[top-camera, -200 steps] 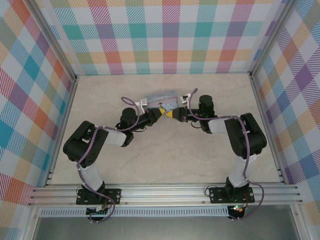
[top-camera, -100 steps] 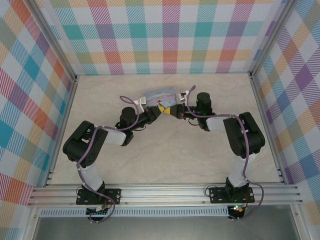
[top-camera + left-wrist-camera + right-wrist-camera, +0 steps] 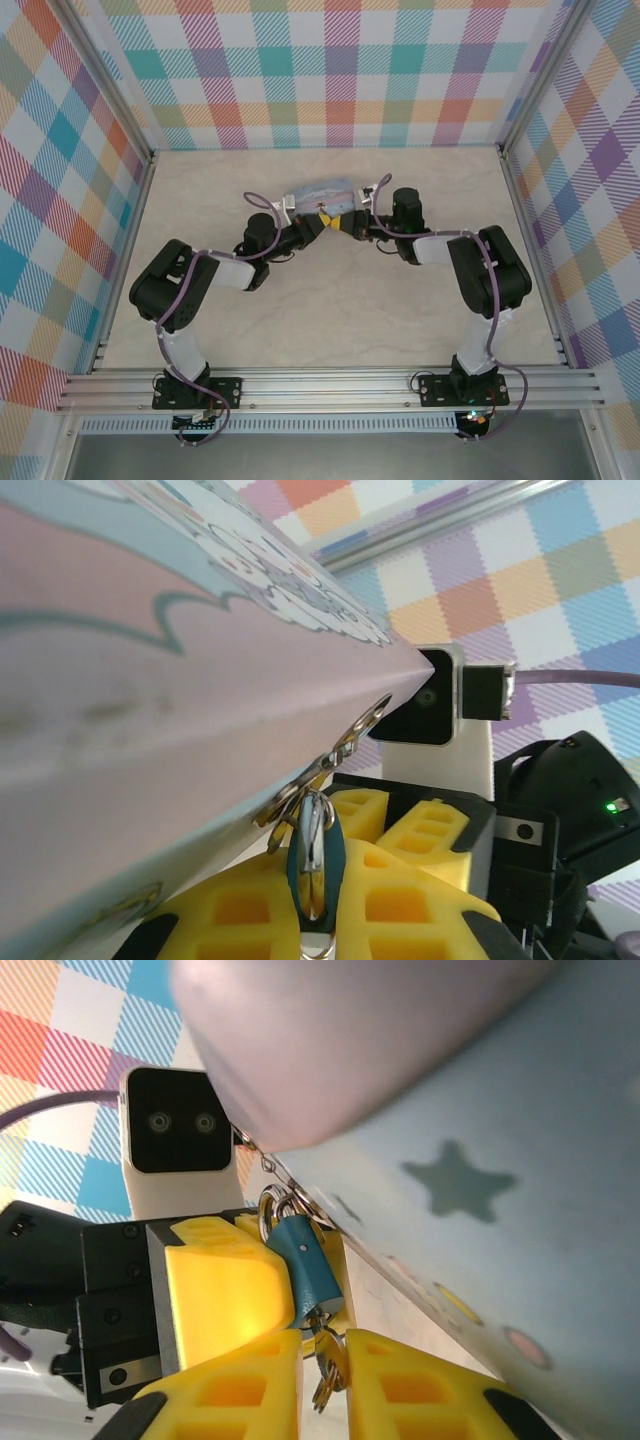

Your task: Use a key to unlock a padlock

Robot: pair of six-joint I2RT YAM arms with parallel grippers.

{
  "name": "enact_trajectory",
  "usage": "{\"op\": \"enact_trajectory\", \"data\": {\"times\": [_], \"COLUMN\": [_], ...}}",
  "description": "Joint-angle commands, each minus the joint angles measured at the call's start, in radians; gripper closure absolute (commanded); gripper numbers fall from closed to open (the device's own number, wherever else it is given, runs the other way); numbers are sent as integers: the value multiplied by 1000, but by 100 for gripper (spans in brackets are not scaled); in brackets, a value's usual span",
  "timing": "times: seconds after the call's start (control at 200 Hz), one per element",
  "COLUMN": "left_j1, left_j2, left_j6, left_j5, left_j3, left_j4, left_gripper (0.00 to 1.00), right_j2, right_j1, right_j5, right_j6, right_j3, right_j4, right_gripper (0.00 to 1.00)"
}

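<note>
I count one padlock (image 3: 305, 1270), one key (image 3: 327, 1368) that I can make out, one tin (image 3: 480, 1160), and two grippers: my left gripper (image 3: 314, 228) and my right gripper (image 3: 342, 224).

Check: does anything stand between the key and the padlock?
Nothing visible does. The key, in the right gripper's jaws, meets the underside of the padlock, which hangs from the tin in the left gripper's jaws.

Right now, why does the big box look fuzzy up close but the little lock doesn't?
Left wrist view: the box sits almost against the lens, so its side is smeared, while the lock farther off is sharp. Right wrist view: the box's nearest corner is a soft blur; lock and key are clear. Top view: even light, everything sharp but tiny.
</note>
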Motion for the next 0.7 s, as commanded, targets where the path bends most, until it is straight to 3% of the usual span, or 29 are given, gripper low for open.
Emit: {"op": "enact_trajectory", "data": {"times": [0.0, 0.195, 0.385, 0.465, 0.58, 0.695], "left_j1": [-47, -36, -32, -30, -30, -30], "left_j2": [-25, -16, -12, -17, -33, -65], "left_j6": [47, 35, 12, -4, -66, -111], "left_j5": [98, 62, 33, 14, -20, -30], "left_j3": [11, 31, 27, 23, 14, 15], "left_j4": [-101, -142, -160, -177, -200, -251], "left_gripper": [100, 100, 100, 100, 100, 100], "right_j2": [-78, -126, -237, -291, -402, -494], "right_j1": [-4, -27, -41, -39, -2, 120], "right_j5": [27, 49, 131, 189, 363, 631], "right_j6": [-83, -169, -327, -414, -560, -773], "right_j3": [-40, -145, -226, -244, -289, -309], "right_j4": [47, -24, -226, -329, -414, -478], "right_gripper": [79, 66, 50, 48, 46, 45]}}
